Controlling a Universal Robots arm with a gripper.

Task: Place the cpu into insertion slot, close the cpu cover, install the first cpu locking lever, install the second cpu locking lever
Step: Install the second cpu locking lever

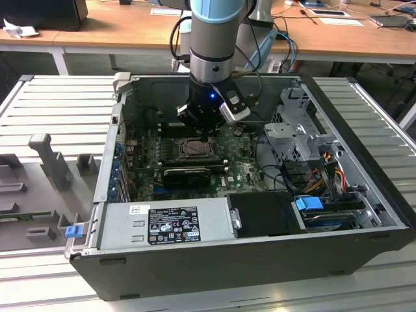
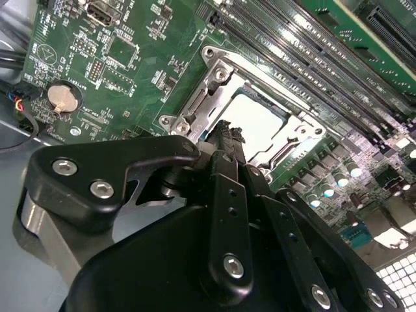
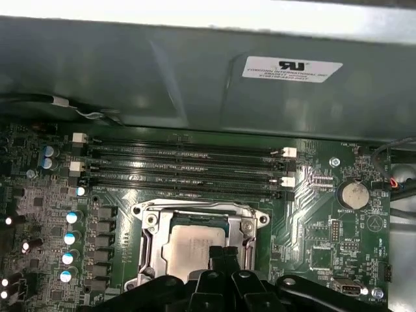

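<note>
Looking down at the cpu (image 3: 195,250), I see its pale metal top sitting flat inside the slot (image 3: 151,260), and the cover (image 3: 198,213) lies closed around it, its square window framing the chip. In the second wrist view the same chip (image 2: 257,120) shows bright inside the cover (image 2: 211,97), silver frame flat on the board.

My gripper (image 3: 224,255) hangs right over the near edge of the cpu, black fingertips (image 2: 227,140) pressed together, clenched with nothing between them that I can make out. Whether the tips touch the chip or the frame, I cannot tell.

Just beyond the cover run the long black memory slots (image 3: 182,169), parallel to its far side. A round silver battery (image 3: 355,194) sits on the green board (image 3: 325,240) off to one side of the socket, well apart from it.

In the exterior view the arm (image 1: 214,39) reaches down into the open case (image 1: 195,260), the gripper (image 1: 207,133) just above the socket (image 1: 193,149). A grey labelled box (image 1: 166,222) lies along the case's near wall, well apart from the socket.
</note>
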